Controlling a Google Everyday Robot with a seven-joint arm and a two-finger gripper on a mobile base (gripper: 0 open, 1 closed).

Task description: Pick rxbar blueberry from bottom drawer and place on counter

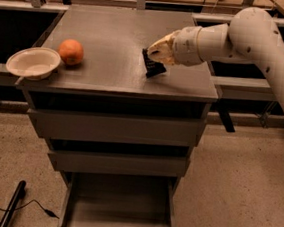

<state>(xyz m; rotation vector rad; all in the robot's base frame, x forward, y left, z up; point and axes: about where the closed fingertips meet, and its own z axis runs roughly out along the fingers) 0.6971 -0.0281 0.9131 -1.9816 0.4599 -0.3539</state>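
The counter [114, 37] is the flat grey-brown top of the drawer cabinet. My gripper [155, 56] reaches in from the right over the counter's right half and is opening to release the rxbar blueberry [152, 66], a small dark bar. The bar is tilted just under the gripper, low over the counter; I cannot tell whether it touches. The bottom drawer [120, 209] is pulled open and its tray shows nothing inside.
An orange [70, 52] and a pale bowl [34, 62] sit at the counter's left edge. The two upper drawers [115, 128] are closed. A black cable and bar [11, 208] lie on the floor at lower left. Pale wooden tables stand behind.
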